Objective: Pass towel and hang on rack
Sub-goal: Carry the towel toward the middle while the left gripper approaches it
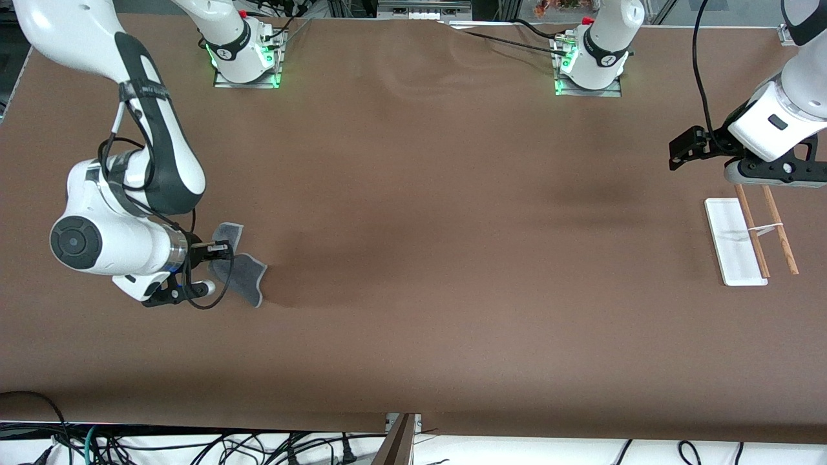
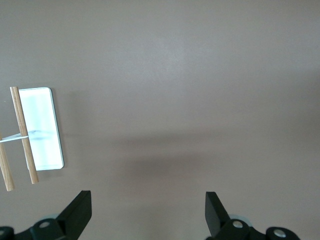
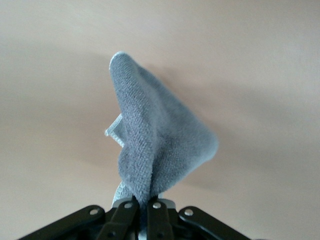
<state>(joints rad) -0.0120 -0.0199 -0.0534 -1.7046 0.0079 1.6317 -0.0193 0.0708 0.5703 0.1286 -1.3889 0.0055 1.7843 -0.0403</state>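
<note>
The dark grey towel hangs from my right gripper, which is shut on one bunched part of it well above the table at the right arm's end. In the right wrist view the towel fans out from the closed fingertips of the right gripper. The rack lies at the left arm's end, a white base with two brown rods. My left gripper is open and empty, in the air beside the rack. The left wrist view shows the left gripper over bare table and the rack off to one side.
The brown table stretches between the two grippers. The arm bases stand along the edge farthest from the front camera. Cables hang below the nearest edge.
</note>
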